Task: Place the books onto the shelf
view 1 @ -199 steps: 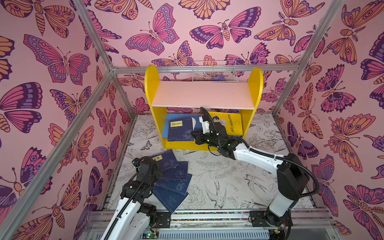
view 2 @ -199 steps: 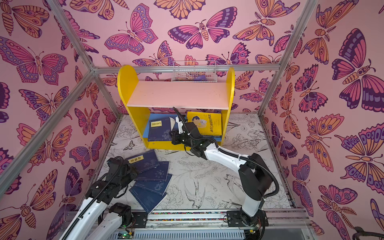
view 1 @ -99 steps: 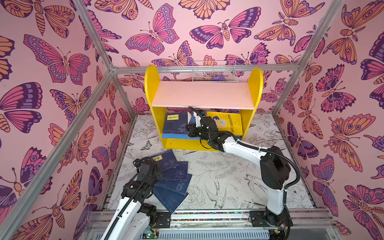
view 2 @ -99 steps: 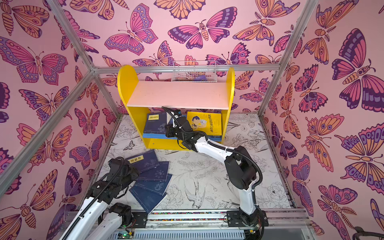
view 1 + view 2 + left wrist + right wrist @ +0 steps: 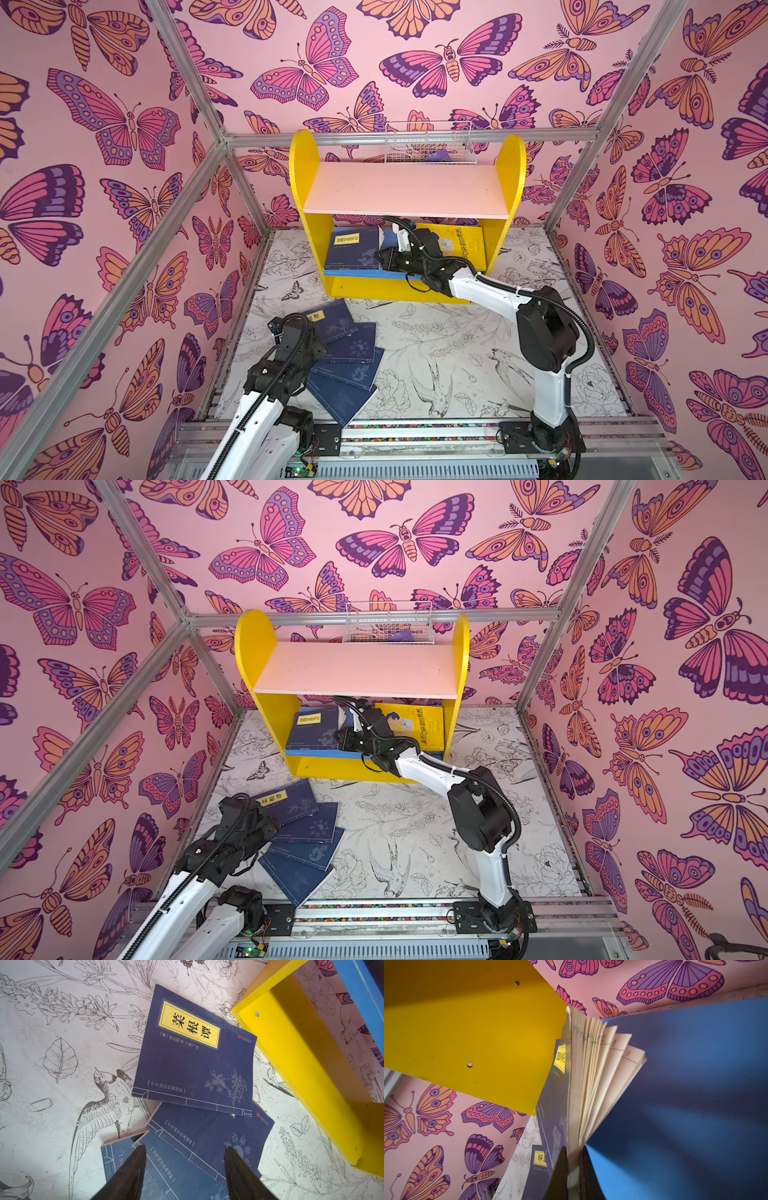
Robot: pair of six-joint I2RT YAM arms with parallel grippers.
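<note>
Left wrist view showed the table sheet (image 5: 52, 1012), white with ink-drawn birds, leaves and flowers. A loose fan of navy books (image 5: 207, 1136) lay flat and overlapping on it, and the uppermost book (image 5: 193, 1059) bore a yellow title label. The left gripper (image 5: 185, 1147) hung over the near end of that fan, jaws partly apart with nothing between them. Whether a fingertip touched a cover could not be told. In both top views the left arm (image 5: 257, 415) rose from the near rail and bent down over the pile.

Pink walls (image 5: 104, 124) printed with butterflies closed the cell on three sides, edged by aluminium frame bars (image 5: 166, 220).

The right arm (image 5: 490, 295) stretched from the near rail across the sheet into the lower tier of the shelf (image 5: 303, 166), under the pink upper board (image 5: 407, 187). There the right gripper (image 5: 573, 1150) was clamped on the page edge of a navy book (image 5: 353, 253). That book lay on the blue lower board (image 5: 695, 1053) against the left yellow side panel, its leaves fanned out. A yellow book (image 5: 465, 245) lay flat at the tier's right end. Behind the shelf sat a white wire basket (image 5: 428, 141).
</note>
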